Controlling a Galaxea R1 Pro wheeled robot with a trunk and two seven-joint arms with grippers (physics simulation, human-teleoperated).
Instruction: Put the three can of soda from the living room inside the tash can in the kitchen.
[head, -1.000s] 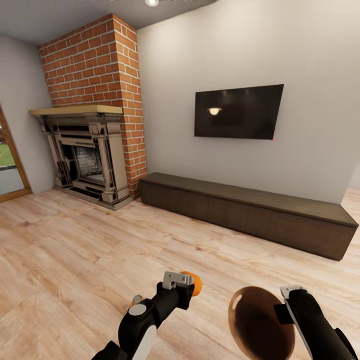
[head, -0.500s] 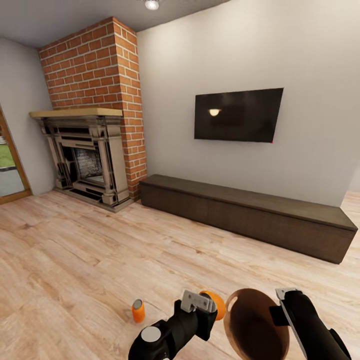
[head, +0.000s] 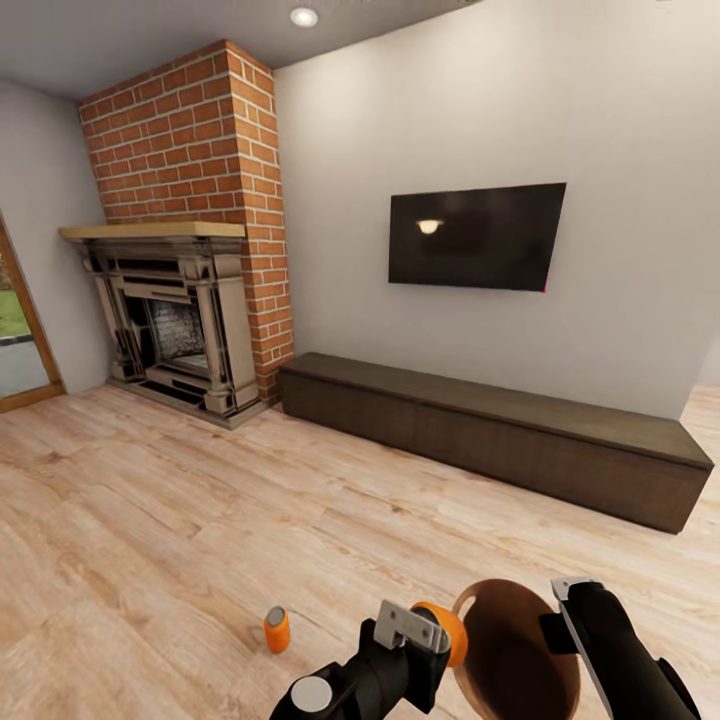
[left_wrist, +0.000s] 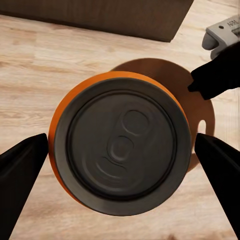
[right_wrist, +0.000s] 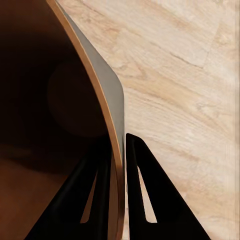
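My left gripper is shut on a bright orange can of soda, held sideways right at the mouth of the tash can. The left wrist view looks onto the can's grey lid, with the bin's copper-brown inside just behind it. My right gripper is shut on the bin's rim, and its fingers pinch the thin wall. A second orange can stands upright on the floor, left of my left arm.
This is the living room with a light wood floor. A red-brick fireplace stands at the far left. A long dark low cabinet runs along the wall under the TV. A glass door is at the left edge.
My left gripper has carried its orange can to the right, up to the bin's mouth. The arm no longer covers the floor can. The head view has tilted slightly upward.
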